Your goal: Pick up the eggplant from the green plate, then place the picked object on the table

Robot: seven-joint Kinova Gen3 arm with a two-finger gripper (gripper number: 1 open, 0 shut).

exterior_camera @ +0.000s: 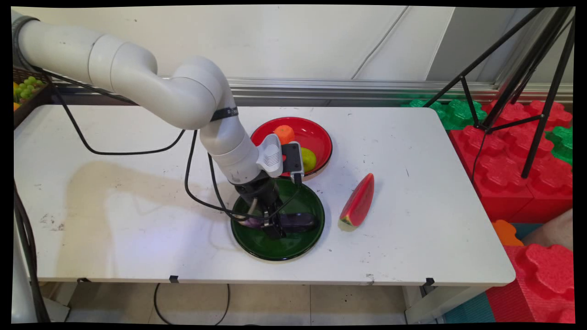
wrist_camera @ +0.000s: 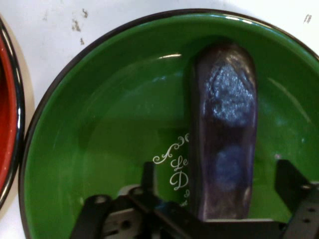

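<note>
A dark purple eggplant (exterior_camera: 299, 221) lies in a green bowl (exterior_camera: 284, 254) near the table's front middle. My gripper (exterior_camera: 273, 228) is lowered into the bowl over the eggplant's middle. In the hand view the eggplant (wrist_camera: 224, 114) runs lengthwise up from between the fingers, inside the green bowl (wrist_camera: 99, 124). My gripper (wrist_camera: 219, 186) is open; one fingertip (wrist_camera: 147, 174) stands to its left and the other to its right, each with a gap to the eggplant.
Just behind the green bowl sits a red bowl (exterior_camera: 318, 133) holding an orange fruit (exterior_camera: 285, 133) and a green fruit (exterior_camera: 308, 159). A watermelon slice (exterior_camera: 358, 201) lies to the right. A fruit basket (exterior_camera: 25, 89) is far left, a black tripod (exterior_camera: 527, 68) and foam blocks (exterior_camera: 509, 151) right.
</note>
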